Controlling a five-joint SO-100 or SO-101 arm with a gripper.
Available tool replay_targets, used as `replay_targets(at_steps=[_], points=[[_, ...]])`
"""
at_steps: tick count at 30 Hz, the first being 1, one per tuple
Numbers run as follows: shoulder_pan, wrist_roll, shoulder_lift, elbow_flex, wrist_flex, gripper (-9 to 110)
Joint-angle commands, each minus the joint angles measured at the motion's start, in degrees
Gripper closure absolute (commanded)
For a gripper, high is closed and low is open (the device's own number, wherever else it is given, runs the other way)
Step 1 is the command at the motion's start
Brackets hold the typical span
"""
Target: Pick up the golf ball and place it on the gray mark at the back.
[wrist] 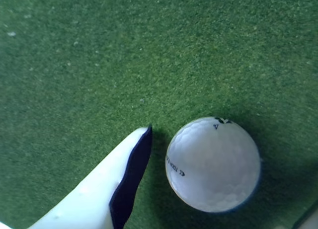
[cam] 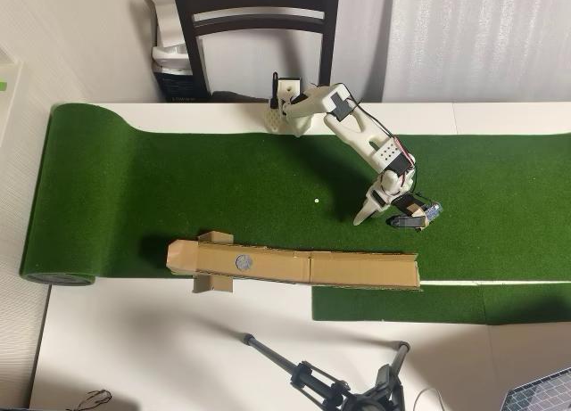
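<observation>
Ball (wrist: 212,163) sitting on green turf (wrist: 124,65), just right of one white finger (wrist: 107,187) with dark pad in wrist view; gap visible, other finger out of frame, but gripper spread open, probably lowered to straddle ball for pinch. Gripper (cam: 384,217) down at right of turf overhead, ball not made out there. Mark (cam: 244,262) on cardboard ramp (cam: 357,270), well apart to left, unoccupied.

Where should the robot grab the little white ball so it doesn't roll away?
Probably around the middle of the golf ball, its widest part, coming down from above. It is round and lies free on the green mat, with one finger already beside it in the wrist view.
</observation>
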Motion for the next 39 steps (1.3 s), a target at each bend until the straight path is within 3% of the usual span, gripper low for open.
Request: replay_targets(at_steps=[1,28,34,39], points=[[0.62,-0.09,1.93,-4.22,0.88,44],[0.7,0.7,-0.09,-4.92,2.81,44],[0.7,0.7,-0.7,-4.92,2.37,55],[0.7,0.7,-0.7,-4.92,2.81,57]])
